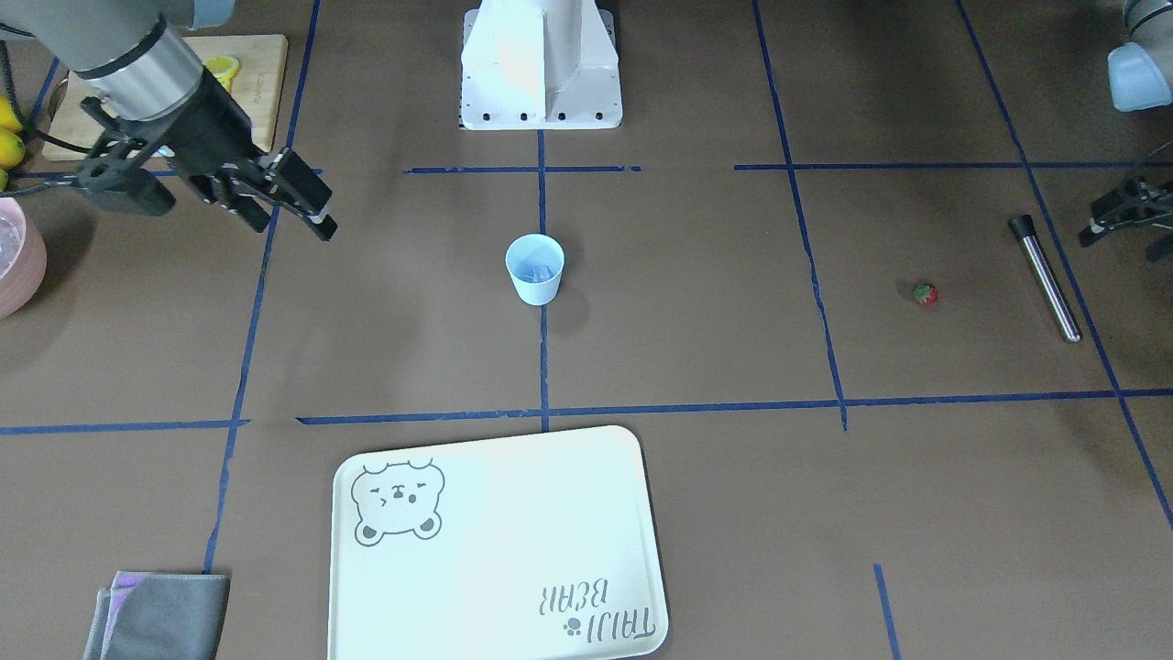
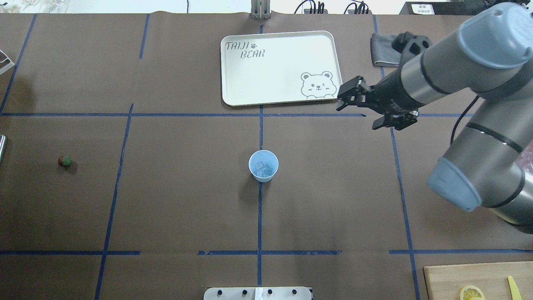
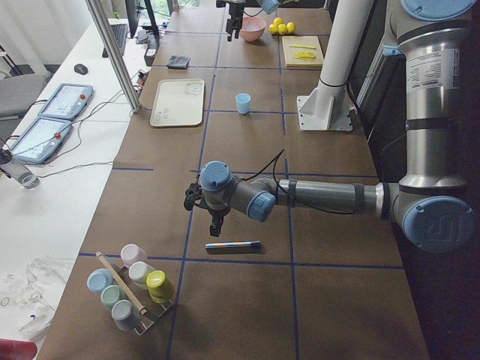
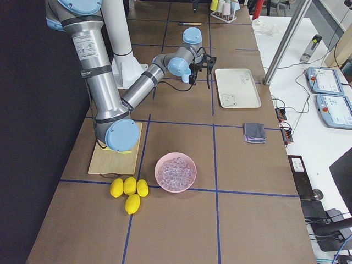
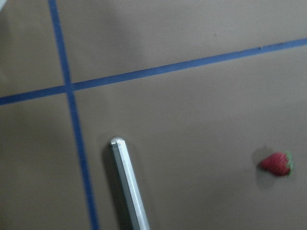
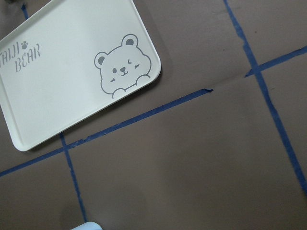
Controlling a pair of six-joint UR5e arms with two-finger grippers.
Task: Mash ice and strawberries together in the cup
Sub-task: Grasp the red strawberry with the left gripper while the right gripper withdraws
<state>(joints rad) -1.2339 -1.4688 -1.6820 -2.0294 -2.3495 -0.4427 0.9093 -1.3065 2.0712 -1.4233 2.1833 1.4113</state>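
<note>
The pale blue cup (image 1: 534,268) stands upright at the table's middle, with clear ice (image 2: 263,167) in it. It also shows in the overhead view (image 2: 263,166). The red strawberry (image 1: 925,293) lies on the paper far to the robot's left, and also shows in the left wrist view (image 5: 277,164). A metal rod (image 1: 1045,277) lies beside it. My right gripper (image 2: 347,96) is open and empty, raised, off to the cup's right near the tray's corner. My left gripper (image 1: 1123,225) hangs over the rod's end, cut by the view's edge; its fingers look spread and empty.
A cream bear tray (image 2: 279,66) lies beyond the cup. A grey cloth (image 2: 385,43) lies right of it. A pink bowl of ice (image 4: 175,171), several lemons (image 4: 129,190) and a cutting board (image 1: 247,82) with a lemon slice (image 1: 222,69) are at the robot's right.
</note>
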